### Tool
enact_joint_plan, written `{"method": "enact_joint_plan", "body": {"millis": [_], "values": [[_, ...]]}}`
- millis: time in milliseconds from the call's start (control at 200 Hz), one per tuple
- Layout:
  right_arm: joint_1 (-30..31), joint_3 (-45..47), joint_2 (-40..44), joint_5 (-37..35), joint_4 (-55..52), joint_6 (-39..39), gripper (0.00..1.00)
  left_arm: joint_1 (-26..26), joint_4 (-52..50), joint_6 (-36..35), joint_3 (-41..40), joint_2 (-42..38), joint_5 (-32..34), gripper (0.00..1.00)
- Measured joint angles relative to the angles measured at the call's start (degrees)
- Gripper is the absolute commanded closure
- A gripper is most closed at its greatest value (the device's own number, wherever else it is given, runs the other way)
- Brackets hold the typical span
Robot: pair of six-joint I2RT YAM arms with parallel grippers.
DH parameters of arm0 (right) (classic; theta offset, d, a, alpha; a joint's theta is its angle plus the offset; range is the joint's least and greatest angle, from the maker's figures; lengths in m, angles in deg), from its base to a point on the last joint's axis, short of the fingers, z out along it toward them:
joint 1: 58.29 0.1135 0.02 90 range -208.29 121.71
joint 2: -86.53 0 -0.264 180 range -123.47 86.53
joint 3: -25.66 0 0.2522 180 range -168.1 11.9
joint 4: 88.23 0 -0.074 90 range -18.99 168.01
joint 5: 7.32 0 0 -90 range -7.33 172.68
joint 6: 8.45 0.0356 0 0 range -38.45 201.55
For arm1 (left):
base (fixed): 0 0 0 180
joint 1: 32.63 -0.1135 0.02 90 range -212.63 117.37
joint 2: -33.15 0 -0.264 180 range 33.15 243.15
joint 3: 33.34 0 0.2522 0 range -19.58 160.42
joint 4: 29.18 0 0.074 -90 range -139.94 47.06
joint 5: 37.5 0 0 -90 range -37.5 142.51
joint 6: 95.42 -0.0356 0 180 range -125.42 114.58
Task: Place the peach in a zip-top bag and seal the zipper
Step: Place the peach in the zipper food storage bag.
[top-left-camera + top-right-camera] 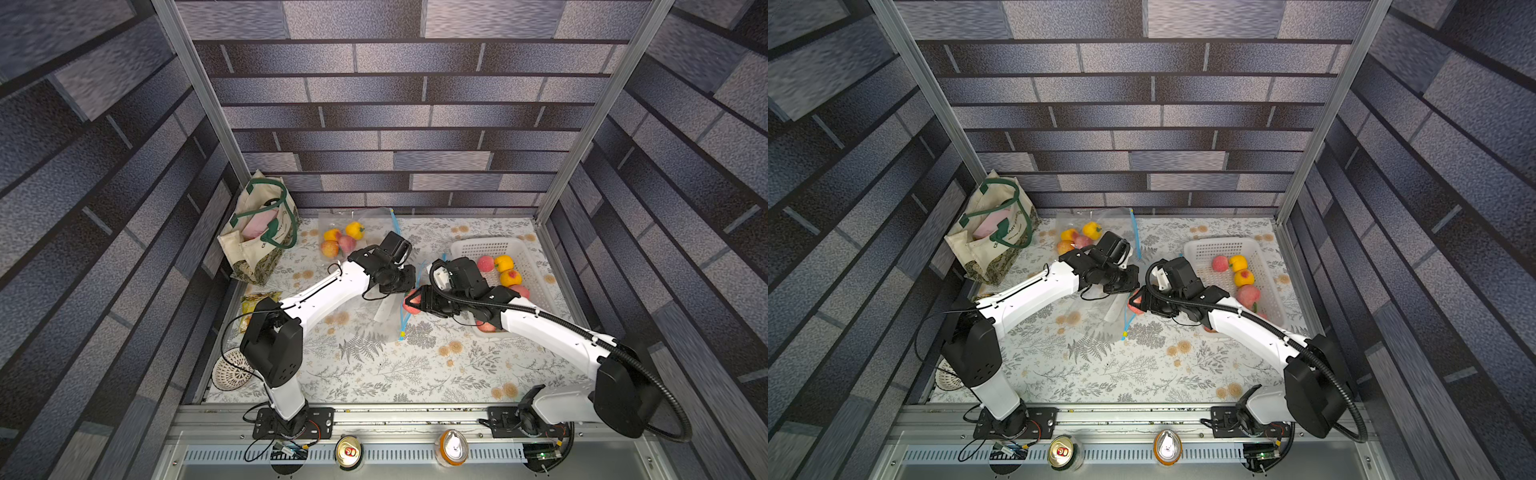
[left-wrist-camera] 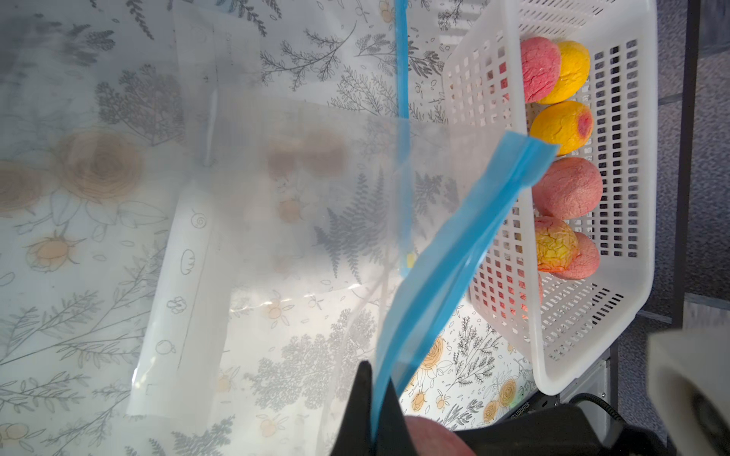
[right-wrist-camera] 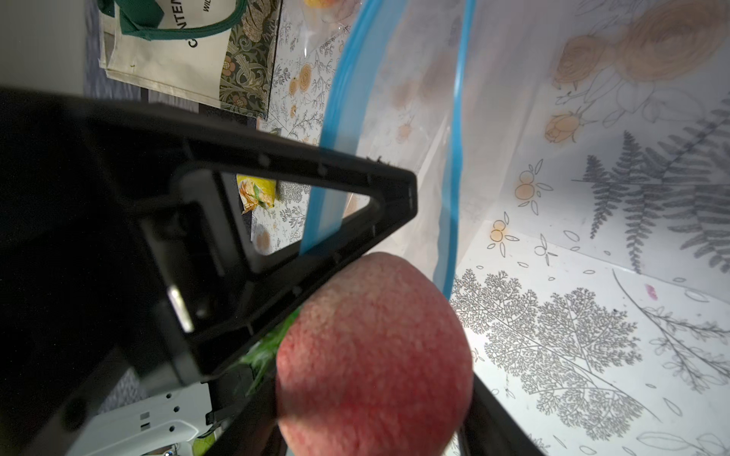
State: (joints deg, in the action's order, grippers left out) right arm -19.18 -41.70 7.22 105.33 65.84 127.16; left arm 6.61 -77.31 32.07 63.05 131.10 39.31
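Right tool (image 1: 417, 302) is clamped around the peach (image 3: 375, 355), jaws spread about halfway to fit it. Up close the peach is pinkish red with a rough, dimpled skin, and there's a bit of green leaf tucked against the tool. It hangs above the counter (image 1: 374, 374), right at the open mouth of the zip-top bag (image 2: 276, 237). Can't tell if it's past the rim.

Left tool (image 2: 375, 418) is pinched tight on the blue zipper strip (image 2: 454, 244), lifting that edge so the mouth gapes. The bag is clear and frosty, with a white label panel (image 2: 177, 300) showing only small line doodles, no words I can read.

Just past the right tool is a white basket (image 1: 494, 249) with more pink and yellow fruit. Further back lies a second bag (image 1: 361, 220) with fruit in it. In the far corner stands a tote bag (image 1: 257, 232) with green handles. The right wrist view shows its print as "NTEN" and "WIL", the rest cut off.
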Motion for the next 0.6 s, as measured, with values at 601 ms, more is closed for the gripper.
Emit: {"method": "enact_joint_plan", "body": {"millis": [601], "values": [[3.54, -2.32, -5.84, -9.33, 1.16, 9.84, 0.35, 0.52, -2.78, 3.06, -0.57, -4.70, -0.68, 0.96]]}}
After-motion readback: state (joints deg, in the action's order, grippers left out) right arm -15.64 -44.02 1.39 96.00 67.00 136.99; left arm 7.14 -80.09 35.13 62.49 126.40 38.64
